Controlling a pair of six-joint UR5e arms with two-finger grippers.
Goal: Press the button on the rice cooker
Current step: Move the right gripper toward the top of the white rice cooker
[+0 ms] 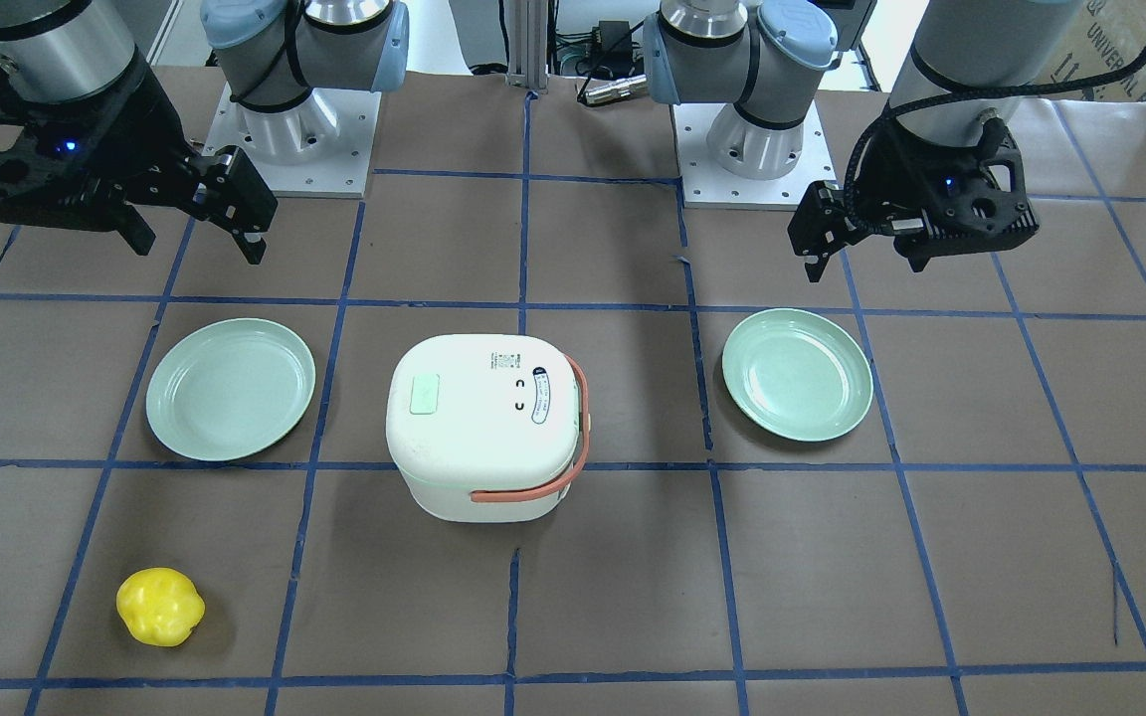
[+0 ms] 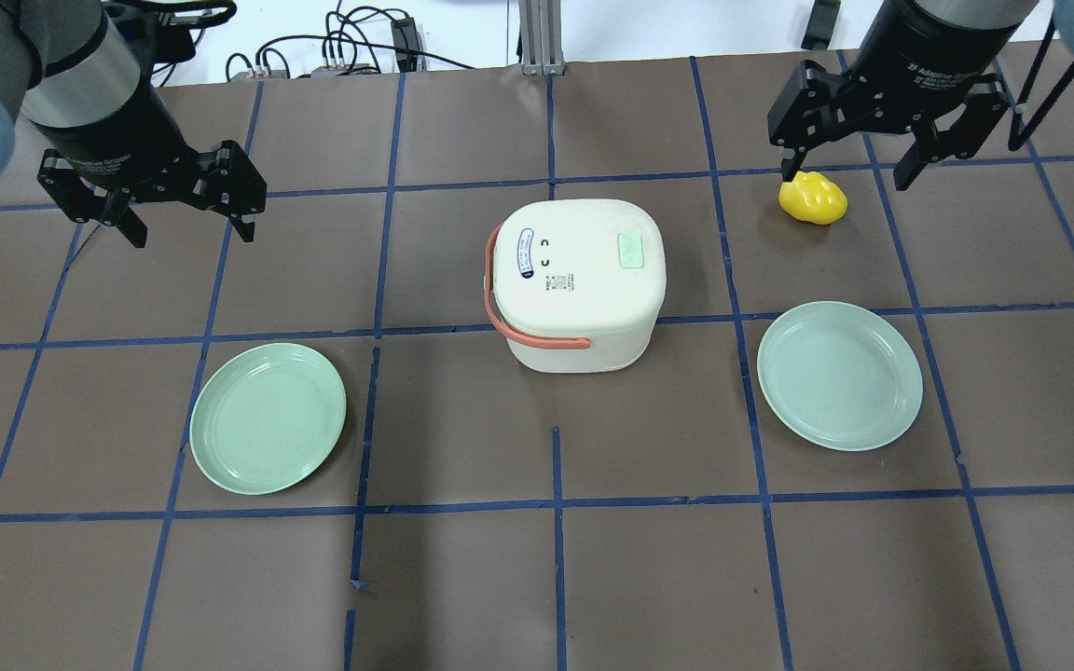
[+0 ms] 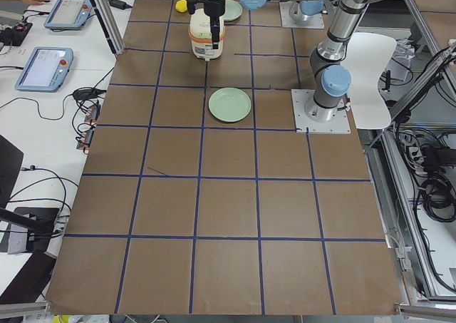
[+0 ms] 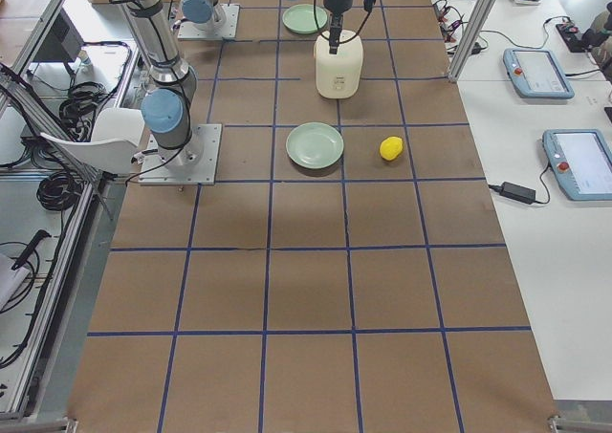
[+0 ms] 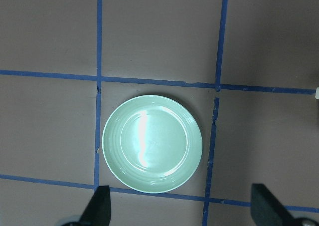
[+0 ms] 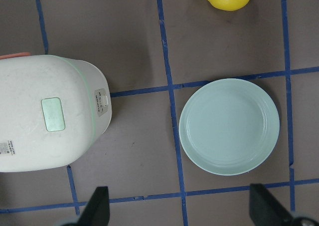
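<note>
The white rice cooker (image 2: 579, 298) with an orange handle stands mid-table, lid shut. A pale green rectangular button (image 2: 631, 251) is on its lid, and it also shows in the right wrist view (image 6: 53, 113). A small latch button (image 6: 102, 101) sits on the cooker's side wall. My left gripper (image 2: 192, 224) is open and empty, high above the table, far left of the cooker. My right gripper (image 2: 846, 172) is open and empty, high to the cooker's right, short of a yellow pepper-like toy (image 2: 813, 198). Neither gripper touches anything.
Two pale green plates lie on the brown mat: one on my left (image 2: 268, 417), seen below the left wrist (image 5: 152, 143), and one on my right (image 2: 840, 375), beside the cooker (image 6: 229, 126). Blue tape lines grid the table.
</note>
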